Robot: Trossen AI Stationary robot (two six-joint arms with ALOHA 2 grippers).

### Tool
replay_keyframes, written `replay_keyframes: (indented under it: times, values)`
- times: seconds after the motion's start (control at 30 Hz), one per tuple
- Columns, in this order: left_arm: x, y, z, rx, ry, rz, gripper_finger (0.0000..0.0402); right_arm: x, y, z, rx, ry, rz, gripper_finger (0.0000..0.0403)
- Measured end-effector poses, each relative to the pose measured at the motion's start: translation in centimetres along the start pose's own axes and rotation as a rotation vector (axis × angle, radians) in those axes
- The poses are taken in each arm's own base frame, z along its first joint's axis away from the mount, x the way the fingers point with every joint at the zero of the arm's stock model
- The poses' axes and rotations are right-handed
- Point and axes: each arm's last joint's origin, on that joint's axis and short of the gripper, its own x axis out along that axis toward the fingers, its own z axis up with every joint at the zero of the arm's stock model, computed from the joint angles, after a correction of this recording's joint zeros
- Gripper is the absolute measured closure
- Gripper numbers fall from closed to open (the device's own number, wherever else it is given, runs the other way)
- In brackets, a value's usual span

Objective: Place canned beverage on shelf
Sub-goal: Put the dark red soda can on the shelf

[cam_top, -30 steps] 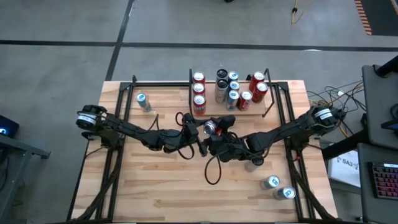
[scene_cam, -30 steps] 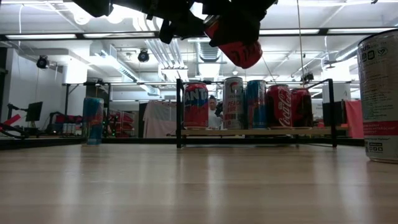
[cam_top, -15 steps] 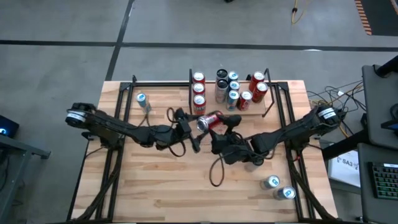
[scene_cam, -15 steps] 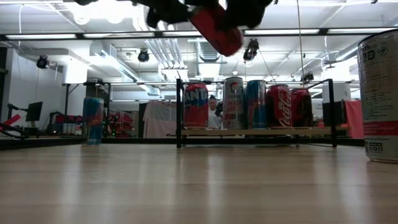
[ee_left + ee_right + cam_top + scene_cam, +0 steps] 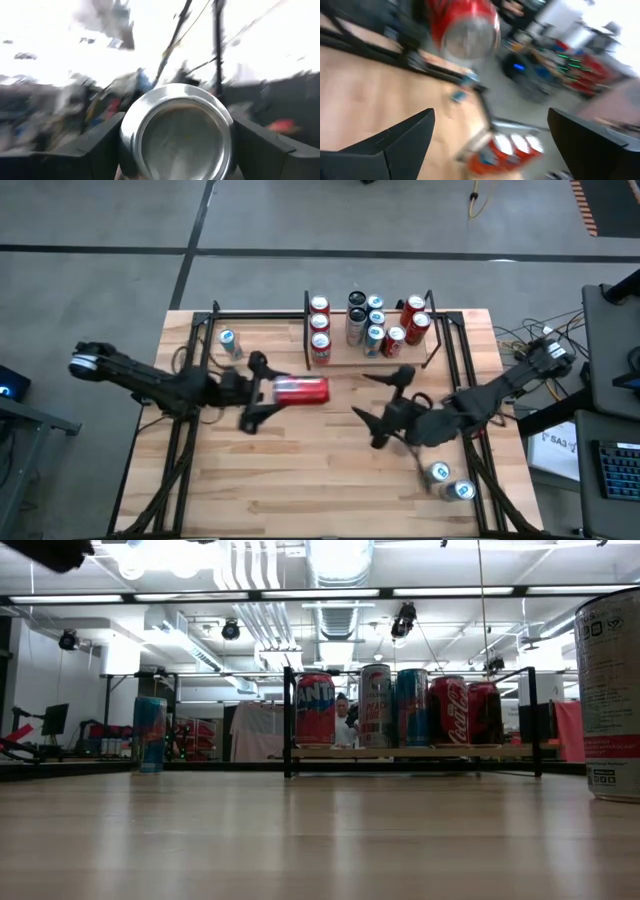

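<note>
The left gripper pinches a red can that lies sideways above the desk, in front of the shelf; its label cannot be read, and the left wrist view shows only its silver end between the fingers. The right gripper stands spread and empty near the desk's middle. In the low view the shelf carries a row of cans: a red Fanta can, a pale can with unreadable red lettering, a blue can and a red Coca-Cola can, with a further red can partly hidden behind the rail. A blue can stands apart at the desk's far left. A large can, cut off by the picture's edge, shows small print too fine to read. Both grippers lie outside the low view.
</note>
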Motion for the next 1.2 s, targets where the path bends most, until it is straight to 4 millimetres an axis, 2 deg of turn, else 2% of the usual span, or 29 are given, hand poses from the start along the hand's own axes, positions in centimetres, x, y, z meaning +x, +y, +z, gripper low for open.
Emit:
replay_keyframes:
  times: [0.13,0.27,0.4,0.57,0.8,0.97,1.2]
  values:
    - [-1.5,-0.1,0.4,-0.077,-0.147,-0.098,0.0108,-0.5,-0.2,-0.5,0.099,-0.109,0.141,0.0027]
    - [-1.6,-0.2,0.3,-0.106,-0.200,-0.131,0.0108,0.7,1.2,-2.0,0.148,-0.289,0.162,0.0027]
    - [-0.6,-0.3,-0.1,-0.112,-0.201,-0.136,0.0108,2.7,1.9,-3.7,0.253,-0.453,0.091,0.0027]
    - [1.7,-0.6,-0.8,-0.111,-0.191,-0.147,0.0108,5.8,2.3,-5.2,0.332,-0.572,0.138,0.0027]
    - [3.7,-0.9,-1.7,-0.108,-0.178,-0.178,0.0108,8.0,2.0,-3.8,0.348,-0.664,0.233,0.0027]
    - [4.2,-0.9,-2.2,-0.106,-0.170,-0.179,0.0108,7.9,1.6,-2.7,0.311,-0.734,0.284,0.0027]
    - [4.1,-0.5,-2.8,-0.101,-0.157,-0.154,0.0108,7.8,1.2,-1.7,0.297,-0.747,0.291,0.0027]
